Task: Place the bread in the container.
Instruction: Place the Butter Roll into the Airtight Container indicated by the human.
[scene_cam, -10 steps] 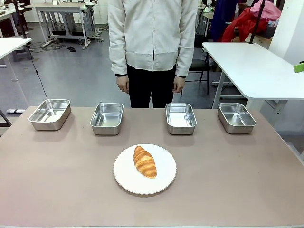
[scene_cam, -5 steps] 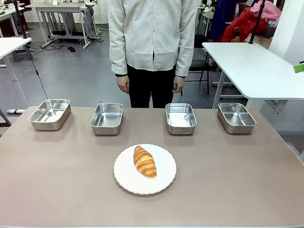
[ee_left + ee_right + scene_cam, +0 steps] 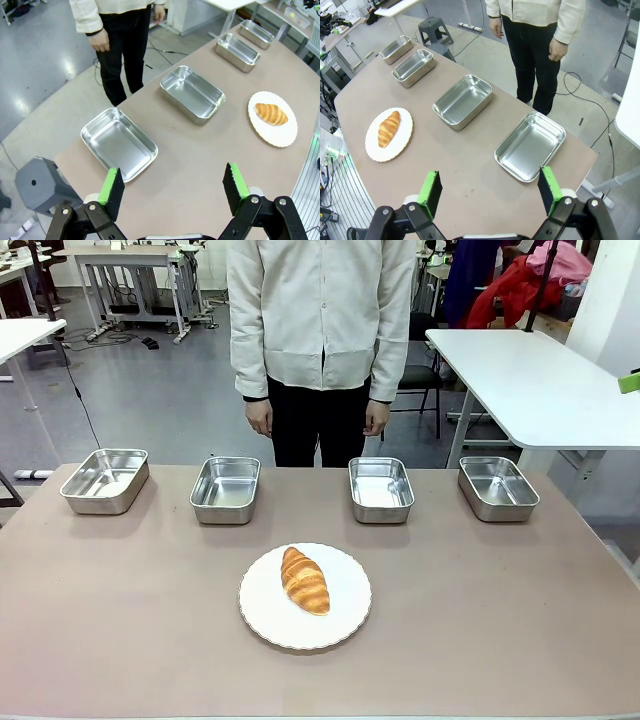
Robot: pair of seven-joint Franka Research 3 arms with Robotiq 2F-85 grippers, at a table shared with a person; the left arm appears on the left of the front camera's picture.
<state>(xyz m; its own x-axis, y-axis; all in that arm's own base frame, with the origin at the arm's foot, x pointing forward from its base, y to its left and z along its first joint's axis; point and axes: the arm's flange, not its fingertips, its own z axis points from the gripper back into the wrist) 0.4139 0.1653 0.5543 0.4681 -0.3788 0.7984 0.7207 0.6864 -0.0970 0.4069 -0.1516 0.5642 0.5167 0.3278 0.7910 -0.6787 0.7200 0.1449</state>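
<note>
Bread (image 3: 305, 581): a golden, ridged roll lying on the white plate (image 3: 345, 625). It sits slanted, with one tip toward the far edge and the other toward the near edge.
Plate: midway between the left and right edges of the tabletop (image 3: 500, 640), nearer the robot's edge than the far one, and well apart from every pan.
Pans: four alike, shiny steel, in a row along the far edge. The far-left pan (image 3: 104, 480) is by the far left corner, then come the mid-left pan (image 3: 225, 490) and the mid-right pan (image 3: 381, 489), and the far-right pan (image 3: 498, 488) is near the far right corner. None touches another.
Left claw (image 3: 172, 171): spread wide and holding nothing. It is raised in the air, looking down on the tabletop's left end, with the far-left pan just past its green tips.
Right claw (image 3: 489, 172): also spread wide with nothing between the fingers, raised above the tabletop's right end — the far-right pan lies just past its tips.
Person (image 3: 320, 330): stands beyond the far edge, behind the gap between the two middle pans, arms hanging at the sides.
</note>
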